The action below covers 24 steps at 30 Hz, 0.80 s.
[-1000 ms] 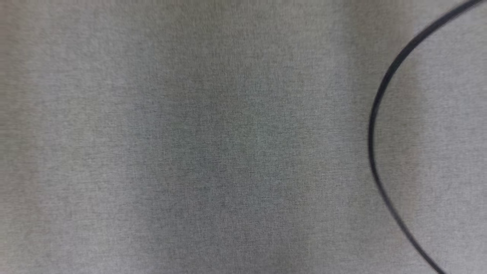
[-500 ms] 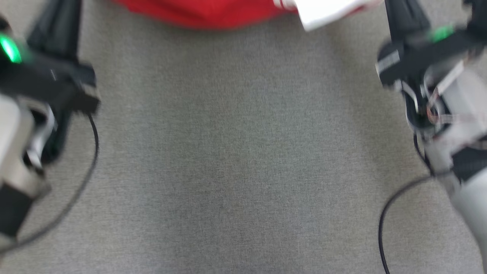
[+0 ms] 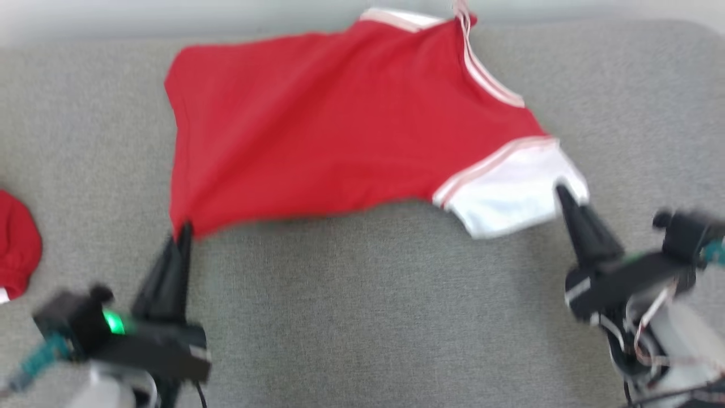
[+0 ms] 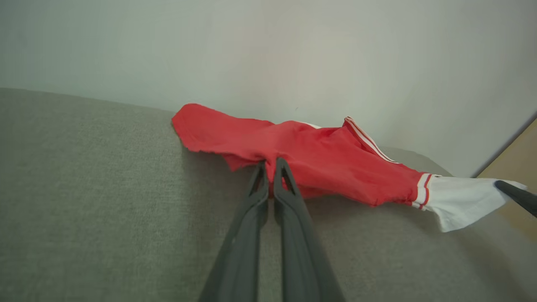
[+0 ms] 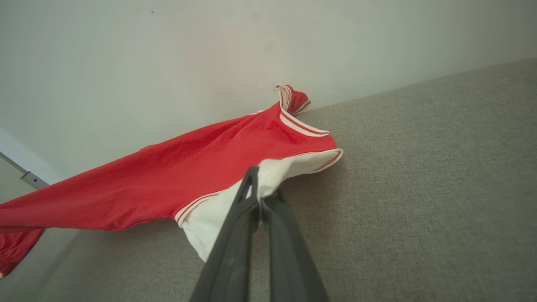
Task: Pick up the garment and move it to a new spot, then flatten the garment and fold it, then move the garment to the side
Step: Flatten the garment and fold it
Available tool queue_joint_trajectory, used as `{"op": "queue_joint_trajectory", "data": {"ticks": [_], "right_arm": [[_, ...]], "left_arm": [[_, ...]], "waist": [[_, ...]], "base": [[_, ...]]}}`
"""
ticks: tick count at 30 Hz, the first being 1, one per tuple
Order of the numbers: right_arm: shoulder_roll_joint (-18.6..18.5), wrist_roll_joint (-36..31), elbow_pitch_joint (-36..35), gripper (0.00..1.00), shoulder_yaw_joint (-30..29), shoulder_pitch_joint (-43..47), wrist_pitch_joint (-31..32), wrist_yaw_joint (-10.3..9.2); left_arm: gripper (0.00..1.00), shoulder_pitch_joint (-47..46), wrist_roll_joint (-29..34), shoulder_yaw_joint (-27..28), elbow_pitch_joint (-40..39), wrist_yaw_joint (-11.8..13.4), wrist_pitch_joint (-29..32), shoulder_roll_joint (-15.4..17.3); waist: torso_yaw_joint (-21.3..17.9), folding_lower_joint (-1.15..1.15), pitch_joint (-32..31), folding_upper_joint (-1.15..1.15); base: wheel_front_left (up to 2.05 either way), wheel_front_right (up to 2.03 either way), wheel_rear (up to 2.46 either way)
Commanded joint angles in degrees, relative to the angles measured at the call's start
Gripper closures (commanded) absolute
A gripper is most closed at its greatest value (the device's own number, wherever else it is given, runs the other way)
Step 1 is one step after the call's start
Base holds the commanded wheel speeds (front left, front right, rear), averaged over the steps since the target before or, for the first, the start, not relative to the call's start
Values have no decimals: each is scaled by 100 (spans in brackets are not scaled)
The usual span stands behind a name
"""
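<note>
Change: head camera raised within the last second, from bare grey cloth and a black cable to the whole shirt and both pincers; a shift of view, with the shirt itself also moved and lowered by the pincers.
Meaning for task: both grips in place, so pick-up apparently done; moving or spreading stage likely in hand, folding not yet begun.
Garment: red T-shirt (image 3: 317, 130) with white sleeve (image 3: 510, 192) and striped trim, spread wide over the grey fabric surface (image 3: 368, 317), far edge close to the pale wall (image 4: 293, 50).
Left pincer (image 3: 184, 229): clenched on the red hem corner, tips buried in the cloth.
Right pincer (image 3: 561, 192): clenched on the edge of the white sleeve.
Relation: shirt slung between the two pincers, beyond the tips of both; near edge seemingly lifted a little, shadow beneath.
Nearby: second red cloth item (image 3: 17, 243) at the left edge, well apart from the shirt.
Next: probably an even outward pull to flatten; some risk of the thin sleeve edge slipping.
</note>
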Motion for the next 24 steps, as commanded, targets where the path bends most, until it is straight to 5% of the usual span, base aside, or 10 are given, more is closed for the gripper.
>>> {"op": "queue_joint_trajectory", "data": {"ticks": [1,14,24], "right_arm": [[-38,-50,-40,100,-86,351,92,3],[-225,16,-560,100,-41,2422,1595,3],[-125,380,-1338,100,-327,3463,2709,3]], "left_arm": [[100,419,115,164,21,-28,-23,-104],[100,2401,753,1273,672,-526,-22,-981],[100,2769,1409,1617,1068,-617,-23,-1018]], "waist": [[-49,2,-306,1],[34,2,-1054,1],[-18,2,-1211,1]], "base": [[0,0,0],[0,0,0],[0,0,0]]}}
